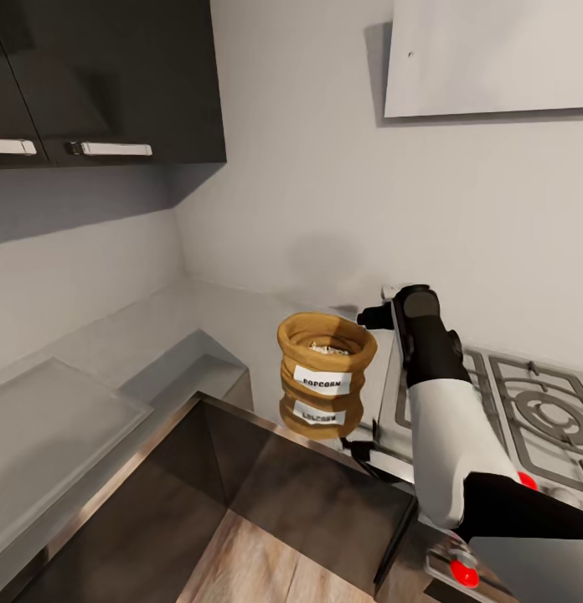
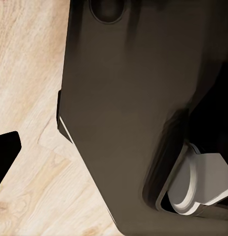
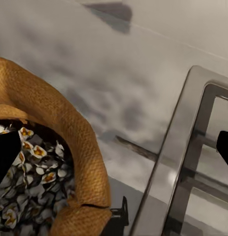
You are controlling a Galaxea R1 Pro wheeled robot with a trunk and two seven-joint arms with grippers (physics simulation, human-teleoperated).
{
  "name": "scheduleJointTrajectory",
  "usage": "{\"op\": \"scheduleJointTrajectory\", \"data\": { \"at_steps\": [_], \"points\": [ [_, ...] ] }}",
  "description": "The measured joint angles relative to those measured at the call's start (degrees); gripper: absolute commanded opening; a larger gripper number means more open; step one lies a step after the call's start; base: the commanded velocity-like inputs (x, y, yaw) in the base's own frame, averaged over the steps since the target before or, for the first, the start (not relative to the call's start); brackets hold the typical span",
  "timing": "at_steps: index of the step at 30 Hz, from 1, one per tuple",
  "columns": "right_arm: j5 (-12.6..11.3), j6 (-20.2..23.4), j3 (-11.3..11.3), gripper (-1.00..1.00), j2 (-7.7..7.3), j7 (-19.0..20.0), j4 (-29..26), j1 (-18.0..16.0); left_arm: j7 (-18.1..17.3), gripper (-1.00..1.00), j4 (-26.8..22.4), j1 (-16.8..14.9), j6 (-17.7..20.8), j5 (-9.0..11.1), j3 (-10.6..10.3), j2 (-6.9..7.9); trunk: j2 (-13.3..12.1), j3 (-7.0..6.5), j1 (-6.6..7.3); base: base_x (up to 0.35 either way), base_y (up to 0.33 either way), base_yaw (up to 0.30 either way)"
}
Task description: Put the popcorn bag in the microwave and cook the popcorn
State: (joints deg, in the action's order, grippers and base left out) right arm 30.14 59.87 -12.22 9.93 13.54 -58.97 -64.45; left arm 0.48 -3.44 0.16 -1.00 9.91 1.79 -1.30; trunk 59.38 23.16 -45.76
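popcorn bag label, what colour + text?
White label with dark "POPCORN" lettering on the tan-brown popcorn bag; clearest in the head view.

the popcorn bag (image 1: 327,356) looks like coarse woven burlap, rough and matt, with a smooth white paper-like label. under it the countertop (image 1: 241,335) is a glossy grey slab that mirrors the sack. the gas hob (image 1: 509,410) beside it is brushed steel with a dull sheen. the floor (image 2: 30,73) is pale, grained wood. upper cabinets (image 1: 107,75) are dark and satin-smooth.
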Motion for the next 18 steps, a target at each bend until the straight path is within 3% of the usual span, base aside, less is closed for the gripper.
{"op": "scheduleJointTrajectory", "data": {
  "at_steps": [7, 10, 15, 18],
  "points": [
    [0.03, -2.05, -0.22, 1.0, 0.0, 0.27, 4.77, 0.7, 0.0, 1.0, 0.0, 0.0, 0.02, 0.0, 0.0, 0.09, 0.0, 0.0, 0.0, 0.003, 0.0, 0.0],
    [0.17, -3.75, -0.29, 1.0, -0.01, 0.31, 5.04, 2.91, 0.0, 1.0, 0.0, 0.0, 0.02, 0.0, 0.0, 0.09, 0.0, 0.0, 0.0, 0.0, 0.0, 0.0],
    [0.0, -5.18, -0.37, 1.0, 0.0, 0.54, 5.05, 3.64, 0.0, 1.0, 0.0, 0.0, -0.01, 0.0, 0.0, 0.09, 0.0, 0.0, 0.0, 0.0, 0.0, 0.0],
    [-2.27, -7.66, -0.4, 1.0, -0.01, 0.61, 5.03, 4.01, 0.0, 1.0, 0.0, 0.0, -0.01, 0.0, 0.0, 0.09, 0.0, 0.0, 0.0, 0.0, 0.0, 0.0]
  ]
}}
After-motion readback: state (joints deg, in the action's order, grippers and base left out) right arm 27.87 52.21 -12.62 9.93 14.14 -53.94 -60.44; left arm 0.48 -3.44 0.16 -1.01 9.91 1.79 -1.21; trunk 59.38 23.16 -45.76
